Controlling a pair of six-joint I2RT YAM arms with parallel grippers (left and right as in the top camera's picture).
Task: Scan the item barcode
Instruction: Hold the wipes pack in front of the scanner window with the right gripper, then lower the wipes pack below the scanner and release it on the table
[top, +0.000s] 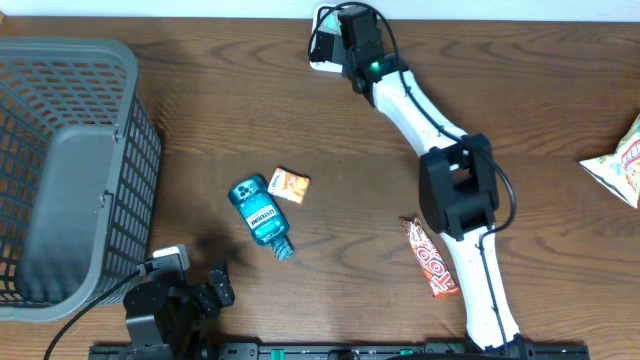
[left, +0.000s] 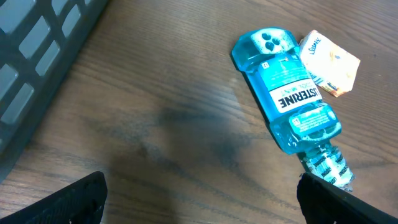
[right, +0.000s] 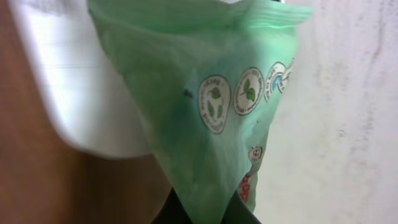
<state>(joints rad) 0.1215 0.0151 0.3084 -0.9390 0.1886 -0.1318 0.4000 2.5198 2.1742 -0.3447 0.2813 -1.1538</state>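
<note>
The item, a green plastic packet (right: 205, 112) printed with small round logos, hangs from my right gripper (right: 208, 214), which is shut on its lower end. It sits right beside a white scanner (right: 81, 93) at the table's far edge, in front of a pale wall. No barcode shows on the face I can see. From overhead, the right gripper (top: 345, 40) covers the packet, and the white scanner (top: 320, 48) shows just to its left. My left gripper (left: 202, 205) stands wide open over bare wood near the table's front, holding nothing.
A blue Listerine bottle (left: 286, 99) lies just ahead-right of the left gripper, with a small orange-and-white packet (left: 329, 62) touching it. A grey mesh basket (top: 60, 170) fills the left side. A red candy bar (top: 432, 258) and a snack bag (top: 615, 165) lie to the right.
</note>
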